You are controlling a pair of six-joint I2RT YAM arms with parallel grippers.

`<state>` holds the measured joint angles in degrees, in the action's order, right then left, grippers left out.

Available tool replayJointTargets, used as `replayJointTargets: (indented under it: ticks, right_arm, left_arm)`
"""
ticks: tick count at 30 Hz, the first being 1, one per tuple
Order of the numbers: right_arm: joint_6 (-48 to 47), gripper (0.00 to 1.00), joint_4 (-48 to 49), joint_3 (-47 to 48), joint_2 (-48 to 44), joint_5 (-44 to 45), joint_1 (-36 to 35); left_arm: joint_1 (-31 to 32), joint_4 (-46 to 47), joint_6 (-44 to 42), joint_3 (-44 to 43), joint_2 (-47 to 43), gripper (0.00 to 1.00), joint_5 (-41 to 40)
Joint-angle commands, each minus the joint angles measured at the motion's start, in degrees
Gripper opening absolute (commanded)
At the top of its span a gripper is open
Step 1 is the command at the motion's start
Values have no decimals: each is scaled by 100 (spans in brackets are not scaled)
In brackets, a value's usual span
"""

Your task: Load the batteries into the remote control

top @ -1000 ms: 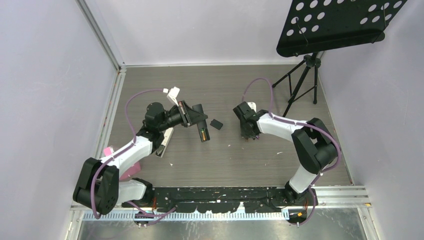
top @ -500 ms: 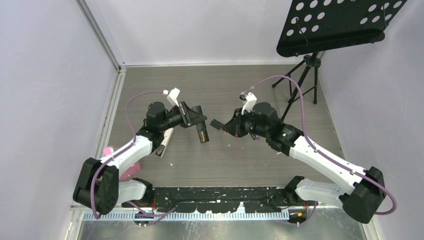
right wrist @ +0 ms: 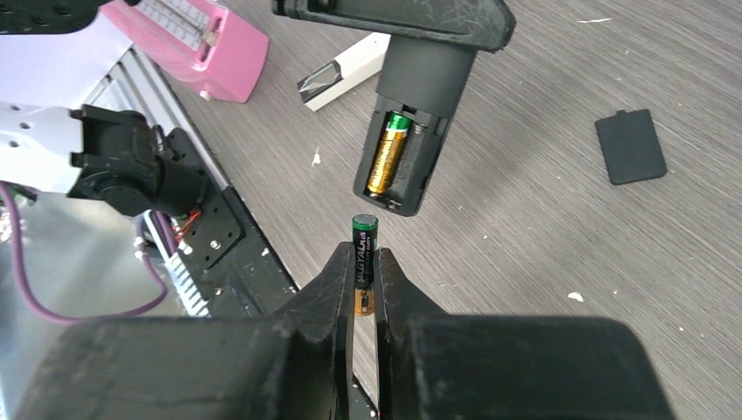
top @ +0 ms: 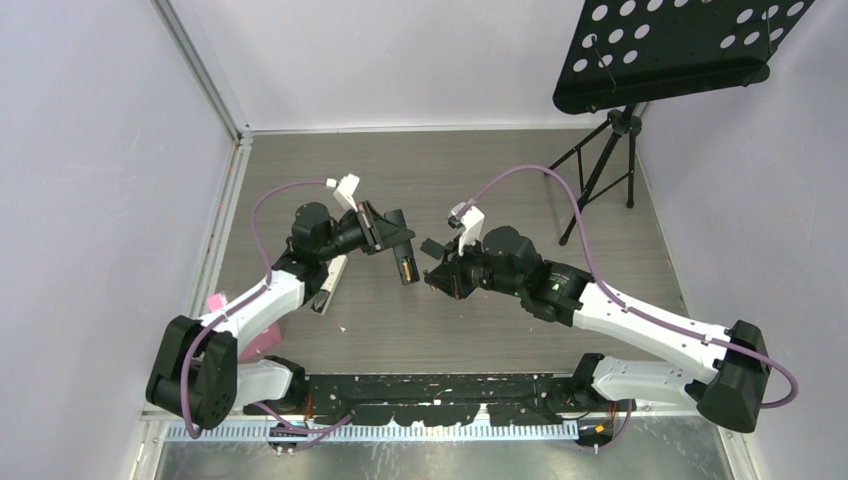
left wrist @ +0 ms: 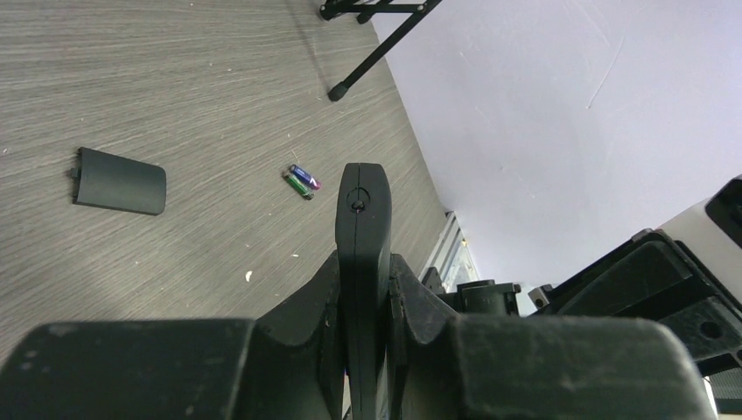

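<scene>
While my left gripper (left wrist: pixel 363 276) clamps the black remote control (right wrist: pixel 411 149), one gold battery (right wrist: pixel 385 157) seated in its open bay, my right gripper (right wrist: pixel 366 284) pinches a green-and-black battery (right wrist: pixel 364 245) just short of that bay. Two spare batteries (left wrist: pixel 302 182) lie on the table (left wrist: pixel 175 70) near the loose cover (left wrist: pixel 118 179).

The remote (right wrist: pixel 407 140), clamped in the left claw (left wrist: pixel 363 271) above the bench (top: pixel 480 330), has a seated battery (right wrist: pixel 385 157) in its bay. The right claw (right wrist: pixel 363 280) grips a second battery (right wrist: pixel 364 249) just before that bay. The cover (right wrist: pixel 630 144) lies on the bench right of the remote.
</scene>
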<state>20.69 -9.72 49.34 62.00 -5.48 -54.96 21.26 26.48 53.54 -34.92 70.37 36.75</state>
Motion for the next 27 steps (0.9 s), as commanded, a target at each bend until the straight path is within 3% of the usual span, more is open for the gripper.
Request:
replayJointTargets:
  ticks: [1,11,27]
  right_arm:
    - [-169,5,191,313,110,427,-120]
    - [457,5,30,827,766,1862,-563]
    - [405,9,-423,1182,1086,2396,-656]
  left_arm:
    - [-25,393,89,-140,-197,6,139]
    - [-21,770,1042,64,-184,2,-238]
    - [-17,1174,1948,61,-130,2,-128]
